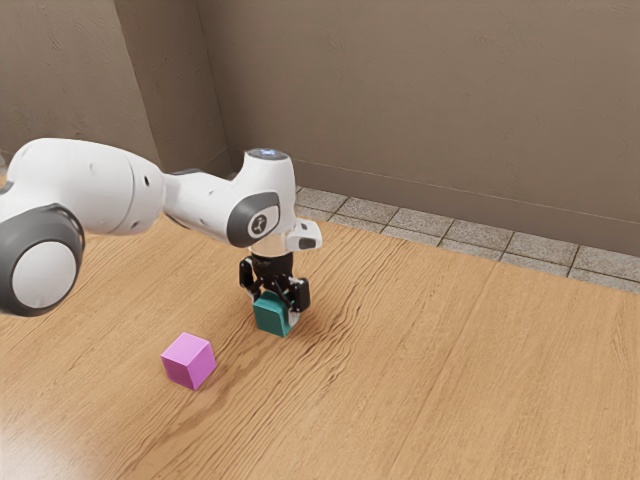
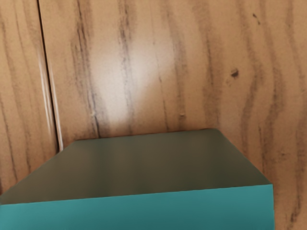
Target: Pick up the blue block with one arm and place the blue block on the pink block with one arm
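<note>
Travel toward 8 o'clock is what the coming move turns on. Read on the exterior view as a clock face, the pink block [image 1: 189, 360] lies at about 8 o'clock from the blue block [image 1: 272, 316]. The two are near each other but clearly apart, with bare bench [image 1: 450, 380] between them.

The blue block, which renders as a teal cube, sits directly under the gripper [image 1: 274, 296]. The black fingers [image 1: 299, 293] come down over its upper part and stand against two opposite sides, so they appear closed on the block and gripping it. The block's lower edge is at or barely above the bench, and whether it has cleared the surface cannot be told. In the wrist view the same block [image 2: 144, 191] sits right beneath the hand, with wood grain beyond it.

Being a cube, the block has no long axis to line up. What probably matters is keeping its faces roughly square to the pink block's top. The pink block rests flat on the bench with one corner turned toward 6 o'clock.

The arm [image 1: 200, 205] reaches in from 9 o'clock, so the carry would bring the hand back toward it. The likely need is a lift high enough to clear the pink block's top edge before moving across.
</note>
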You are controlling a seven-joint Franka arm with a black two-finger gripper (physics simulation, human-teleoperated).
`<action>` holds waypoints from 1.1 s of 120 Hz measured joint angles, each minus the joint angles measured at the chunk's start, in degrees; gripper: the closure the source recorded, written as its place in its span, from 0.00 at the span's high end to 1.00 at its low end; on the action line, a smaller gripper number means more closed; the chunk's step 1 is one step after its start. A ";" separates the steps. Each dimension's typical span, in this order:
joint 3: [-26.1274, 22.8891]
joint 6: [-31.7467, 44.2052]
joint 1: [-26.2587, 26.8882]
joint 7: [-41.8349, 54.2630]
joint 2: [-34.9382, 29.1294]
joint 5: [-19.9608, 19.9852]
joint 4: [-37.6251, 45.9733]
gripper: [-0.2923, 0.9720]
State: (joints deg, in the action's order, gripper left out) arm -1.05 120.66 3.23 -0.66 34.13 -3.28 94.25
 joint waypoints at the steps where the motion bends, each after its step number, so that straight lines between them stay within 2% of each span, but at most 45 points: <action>1: 0.00 0.00 -0.01 0.01 0.00 0.00 0.00 0.70; 37: 0.00 0.01 -0.08 0.17 0.01 0.21 -0.10 0.58; 70: -0.10 -0.46 -0.27 0.09 -1.46 0.20 -0.88 0.55; 85: -0.35 -1.51 -0.69 0.06 -6.92 0.22 2.13 0.55; 105: -0.48 -2.15 -1.52 0.07 -18.46 0.02 13.33 0.55; 132: -2.11 -2.49 -3.69 0.15 -27.84 -0.18 22.81 0.55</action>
State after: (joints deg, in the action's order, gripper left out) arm -3.16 118.17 -0.46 -0.51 6.30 -3.46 117.06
